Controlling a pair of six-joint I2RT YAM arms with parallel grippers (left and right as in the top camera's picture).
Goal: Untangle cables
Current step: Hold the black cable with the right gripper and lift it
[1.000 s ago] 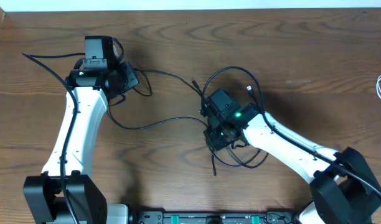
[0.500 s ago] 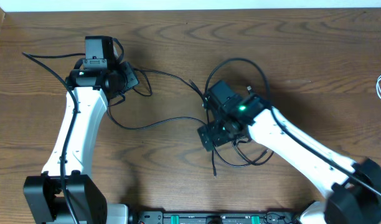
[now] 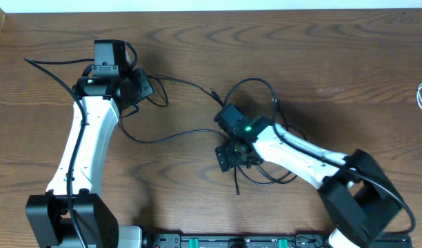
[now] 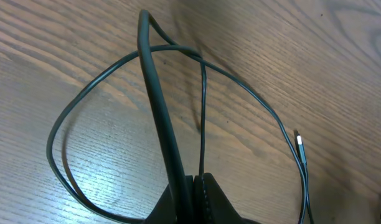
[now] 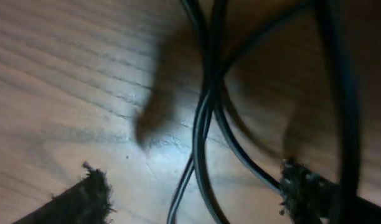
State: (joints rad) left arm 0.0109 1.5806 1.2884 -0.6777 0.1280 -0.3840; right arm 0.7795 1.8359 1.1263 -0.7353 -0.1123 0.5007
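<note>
At five o'clock off centre, my right gripper hangs spread astride the crossed thin black cables; closing here could, I judge, pinch both strands together. My left gripper, ten o'clock, pinches one.

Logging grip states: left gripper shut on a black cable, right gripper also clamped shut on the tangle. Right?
No: the right gripper is open, fingers apart either side of the black cables, as the right wrist view shows. The left gripper is indeed shut on a black cable.
</note>
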